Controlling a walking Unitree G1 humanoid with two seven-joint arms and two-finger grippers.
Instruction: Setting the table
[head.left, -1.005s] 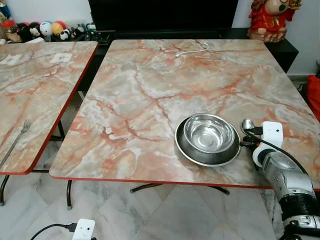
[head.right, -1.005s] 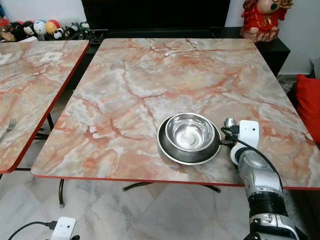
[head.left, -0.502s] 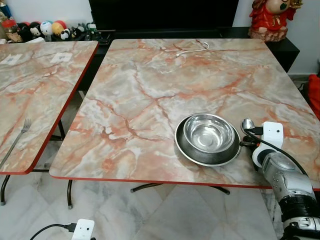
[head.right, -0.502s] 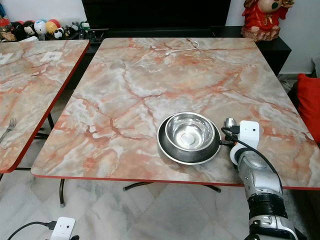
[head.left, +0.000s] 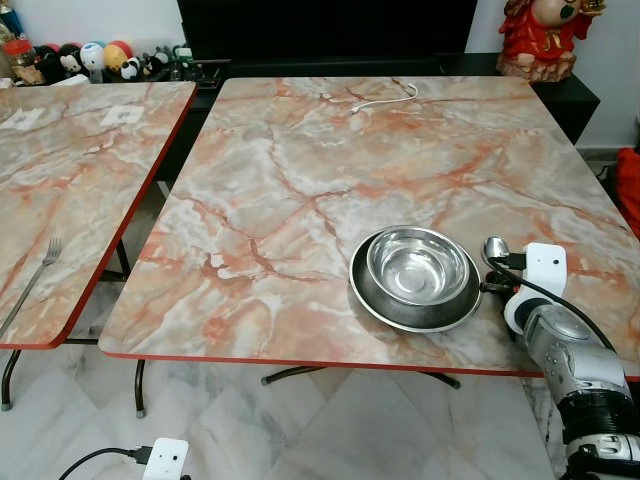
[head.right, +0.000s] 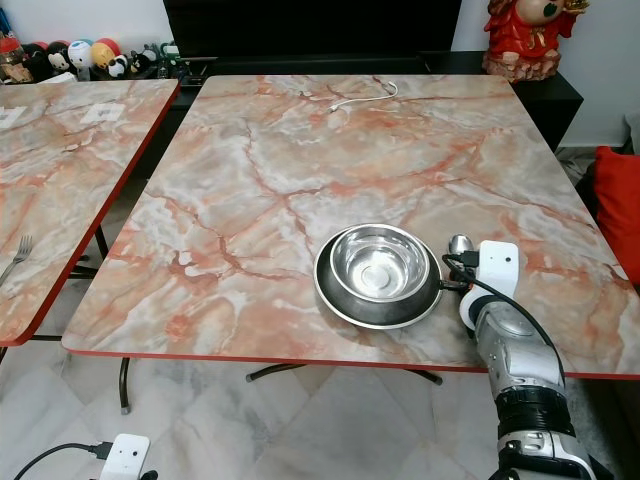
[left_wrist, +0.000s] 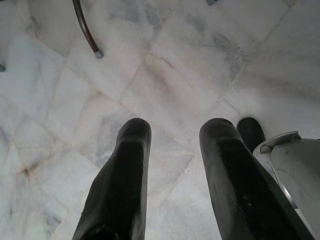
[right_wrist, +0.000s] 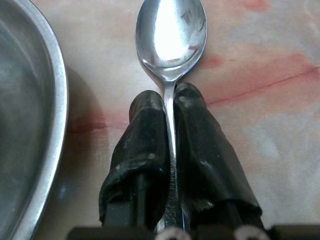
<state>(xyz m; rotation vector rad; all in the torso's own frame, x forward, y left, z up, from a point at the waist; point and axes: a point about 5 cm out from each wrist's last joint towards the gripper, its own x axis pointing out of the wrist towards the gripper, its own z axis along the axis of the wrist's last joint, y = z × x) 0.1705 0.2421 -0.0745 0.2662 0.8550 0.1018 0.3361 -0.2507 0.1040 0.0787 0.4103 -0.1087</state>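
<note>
A steel bowl (head.left: 417, 265) sits in a steel plate (head.left: 372, 300) near the front right of the marble table (head.left: 300, 180). Just right of the plate, my right gripper (right_wrist: 170, 102) is shut on a metal spoon (right_wrist: 171, 35) by its handle. The spoon's bowl (head.left: 494, 247) lies low over the tabletop, pointing away from me beside the plate rim (right_wrist: 55, 100). A fork (head.left: 38, 268) lies on the second table (head.left: 80, 160) to the left. My left gripper (left_wrist: 172, 132) hangs open above the floor with nothing between its fingers.
A white cable (head.left: 385, 98) lies at the far edge of the table. A red figurine (head.left: 540, 38) stands on the dark cabinet behind, and small toys (head.left: 95, 58) line the back left. A red cushion (head.right: 615, 200) is at the right.
</note>
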